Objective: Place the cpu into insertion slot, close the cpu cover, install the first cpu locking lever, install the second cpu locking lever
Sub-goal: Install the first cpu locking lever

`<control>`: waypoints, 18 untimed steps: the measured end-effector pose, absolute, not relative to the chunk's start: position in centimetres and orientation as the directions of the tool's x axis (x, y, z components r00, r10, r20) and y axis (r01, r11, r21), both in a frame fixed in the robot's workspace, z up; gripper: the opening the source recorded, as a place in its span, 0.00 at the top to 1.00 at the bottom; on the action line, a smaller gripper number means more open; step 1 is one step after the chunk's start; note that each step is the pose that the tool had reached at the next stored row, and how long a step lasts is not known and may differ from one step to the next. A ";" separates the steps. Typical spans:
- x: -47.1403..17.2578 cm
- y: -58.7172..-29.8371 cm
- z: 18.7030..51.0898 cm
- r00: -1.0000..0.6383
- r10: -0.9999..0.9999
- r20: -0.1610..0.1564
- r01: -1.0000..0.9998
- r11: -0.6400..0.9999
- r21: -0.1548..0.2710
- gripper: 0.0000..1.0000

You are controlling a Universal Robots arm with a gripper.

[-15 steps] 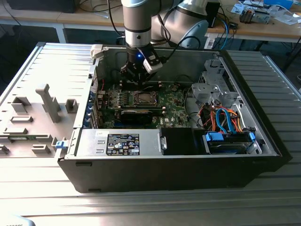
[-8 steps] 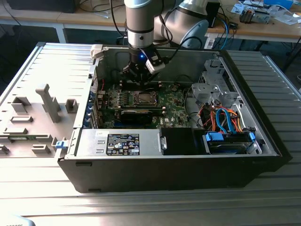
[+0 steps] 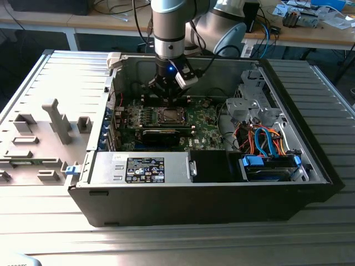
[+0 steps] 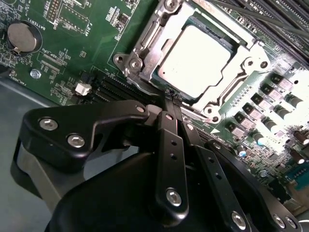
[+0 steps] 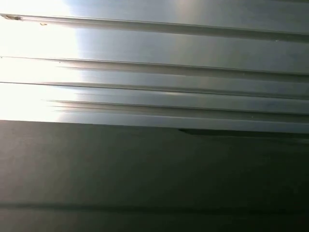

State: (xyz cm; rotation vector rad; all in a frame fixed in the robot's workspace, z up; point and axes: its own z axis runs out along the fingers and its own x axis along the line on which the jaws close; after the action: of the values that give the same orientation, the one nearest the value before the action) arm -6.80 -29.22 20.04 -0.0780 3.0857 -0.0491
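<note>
The cpu point(image 4: 195, 53) lies flat in the insertion slot point(image 4: 126, 62), its pale metal top showing through the window of the cpu cover point(image 4: 231, 89). The cover lies down flat around the chip. My gripper point(image 4: 172, 98) is shut, its black fingers pressed together with the tips right at the socket's edge; whether they touch it I cannot tell. In the exterior view the gripper point(image 3: 166, 95) hangs low over the insertion slot point(image 3: 168, 116), in the middle of the green motherboard point(image 3: 199, 122) inside the open computer case.
A coin battery point(image 4: 21, 36) sits on the motherboard away from the socket. A long black card point(image 3: 160, 134), a power supply point(image 3: 141, 168) and a drive bay with blue and orange cables point(image 3: 266, 138) surround the board. A grey tray with small fixtures lies at the exterior view's left.
</note>
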 end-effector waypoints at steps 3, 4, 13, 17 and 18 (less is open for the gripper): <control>-6.6 -29.2 20.0 -0.997 -0.051 -0.054 -0.050 0.998 -0.031 0.89; -6.5 -29.2 20.0 -0.997 -0.051 -0.054 -0.050 0.998 -0.029 0.89; -5.7 -29.2 20.1 -0.997 -0.050 -0.055 -0.051 0.998 0.020 0.89; -5.7 -29.2 21.2 -0.997 -0.050 -0.055 -0.051 0.998 0.019 0.89; -5.7 -29.2 21.4 -0.997 -0.050 -0.055 -0.051 0.999 0.018 0.89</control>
State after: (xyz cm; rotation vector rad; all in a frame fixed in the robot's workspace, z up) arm -5.66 -29.25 21.40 -0.0787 3.0861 0.0307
